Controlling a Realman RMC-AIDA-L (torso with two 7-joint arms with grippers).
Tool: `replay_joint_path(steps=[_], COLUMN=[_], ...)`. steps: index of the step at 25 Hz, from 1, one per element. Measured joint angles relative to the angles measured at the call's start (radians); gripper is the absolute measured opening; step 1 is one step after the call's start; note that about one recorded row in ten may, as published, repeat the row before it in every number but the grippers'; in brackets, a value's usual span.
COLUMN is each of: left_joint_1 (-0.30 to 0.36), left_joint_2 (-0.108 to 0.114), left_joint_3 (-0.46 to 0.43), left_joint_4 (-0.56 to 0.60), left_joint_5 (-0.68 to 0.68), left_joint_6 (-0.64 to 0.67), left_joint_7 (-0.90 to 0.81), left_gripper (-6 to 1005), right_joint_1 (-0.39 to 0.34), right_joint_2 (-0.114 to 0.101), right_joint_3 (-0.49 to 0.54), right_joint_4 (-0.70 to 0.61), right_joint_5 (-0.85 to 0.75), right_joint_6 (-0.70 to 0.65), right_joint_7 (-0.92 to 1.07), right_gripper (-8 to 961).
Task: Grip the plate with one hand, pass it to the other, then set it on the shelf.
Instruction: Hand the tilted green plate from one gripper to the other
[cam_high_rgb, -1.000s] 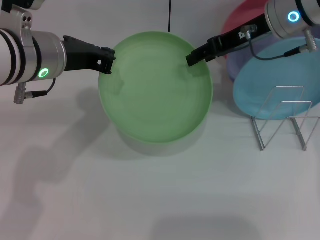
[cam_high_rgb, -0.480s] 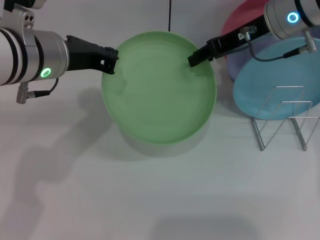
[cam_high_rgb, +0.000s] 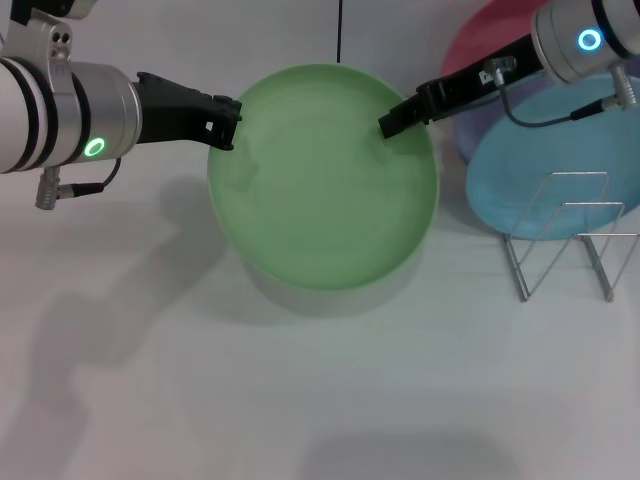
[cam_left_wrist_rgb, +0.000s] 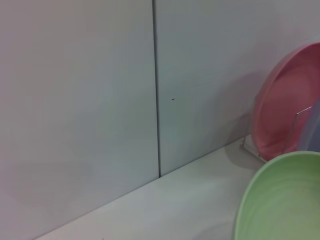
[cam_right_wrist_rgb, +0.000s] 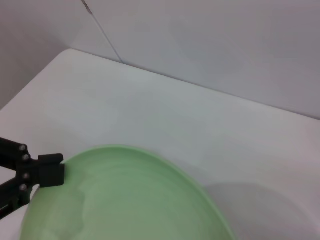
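Both arms reach inward above the white tabletop (cam_high_rgb: 150, 400). The left black two-fingered gripper (cam_high_rgb: 222, 124) clamps the left rim of the round matte light green plate (cam_high_rgb: 322, 180), and the right black gripper (cam_high_rgb: 390, 122) is closing on its far right rim. The plate hangs between them, shallow, low-rimmed and unmarked, left of the thin silver wire rack (cam_high_rgb: 568, 238).

Head view steep down from above on white table (cam_high_rgb: 150, 380); both wrist views low and close, facing the far wall (cam_left_wrist_rgb: 75, 100), sharing with head view the green plate (cam_high_rgb: 322, 178), right wrist view also catching left gripper (cam_right_wrist_rgb: 47, 170).
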Motion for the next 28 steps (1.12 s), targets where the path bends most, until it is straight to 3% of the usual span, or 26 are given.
replay_joint_path(steps=[5, 6, 7, 11, 16, 26, 28], left_joint_1=[0.002, 0.004, 0.004, 0.012, 0.027, 0.035, 0.036], left_joint_2=[0.000, 0.000, 0.000, 0.002, -0.002, -0.001, 0.000], left_joint_3=[0.000, -0.002, -0.002, -0.007, 0.001, 0.003, 0.003], left_joint_4=[-0.001, -0.001, -0.001, 0.001, 0.000, -0.042, -0.050], left_joint_5=[-0.016, -0.023, -0.023, -0.048, -0.092, -0.097, -0.095], left_joint_6=[0.000, 0.003, 0.003, 0.025, 0.080, 0.131, 0.133], left_joint_7=[0.001, 0.002, 0.002, 0.021, 0.052, 0.053, 0.053], left_gripper=[32, 33, 33, 35, 38, 229, 344], right_joint_1=[-0.005, -0.017, -0.017, -0.065, -0.117, -0.174, -0.181], right_joint_2=[0.009, 0.029, 0.029, 0.069, 0.087, 0.087, 0.088], right_joint_3=[-0.017, -0.017, -0.017, -0.024, -0.044, -0.045, -0.046], right_joint_4=[0.002, -0.011, -0.011, -0.101, -0.194, -0.262, -0.276], right_joint_5=[0.001, 0.002, 0.002, -0.001, 0.002, 0.006, 0.004], right_joint_6=[0.020, 0.045, 0.045, 0.057, 0.032, 0.018, 0.016], right_joint_7=[-0.045, -0.096, -0.096, -0.134, -0.144, -0.146, -0.147], right_gripper=[371, 361, 352, 314, 145, 66, 66])
